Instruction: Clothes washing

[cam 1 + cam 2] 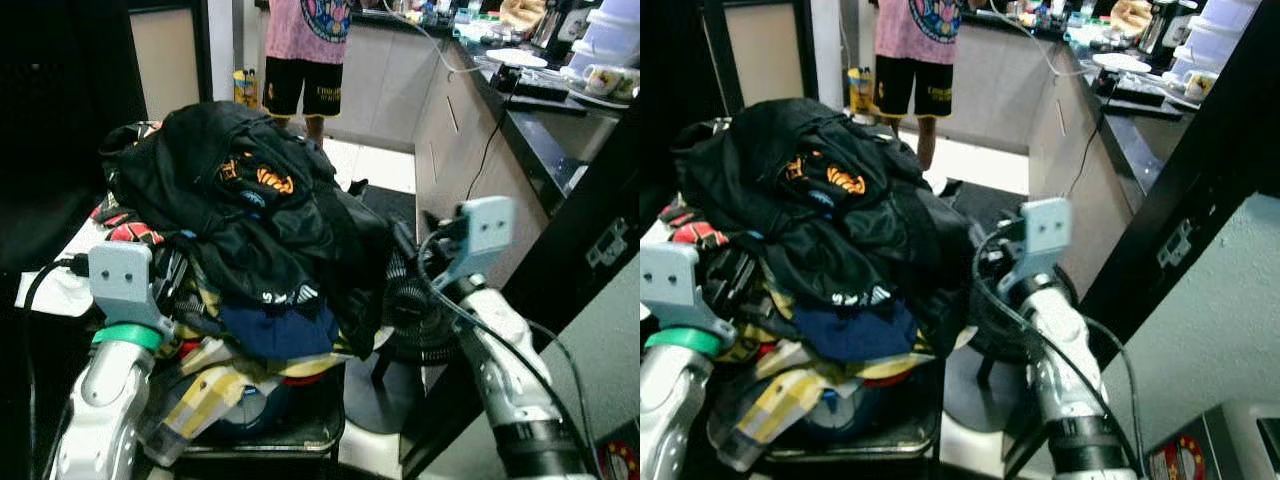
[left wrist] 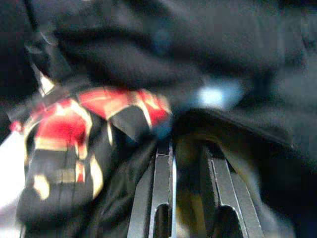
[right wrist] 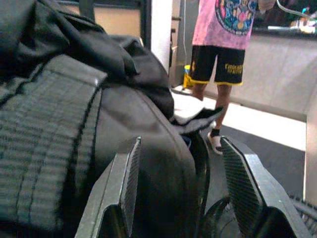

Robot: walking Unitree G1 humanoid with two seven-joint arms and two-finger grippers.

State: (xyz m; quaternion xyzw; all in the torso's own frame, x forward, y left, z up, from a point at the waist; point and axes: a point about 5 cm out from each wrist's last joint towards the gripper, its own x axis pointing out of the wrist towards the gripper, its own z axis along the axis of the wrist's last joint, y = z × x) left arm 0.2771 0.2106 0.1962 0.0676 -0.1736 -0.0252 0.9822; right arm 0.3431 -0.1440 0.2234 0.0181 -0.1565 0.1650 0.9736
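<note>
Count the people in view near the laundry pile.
1. One person in a pink shirt and black shorts stands beyond the clothes pile, beside the kitchen counter. Only torso and legs show; others could be out of frame.
</note>
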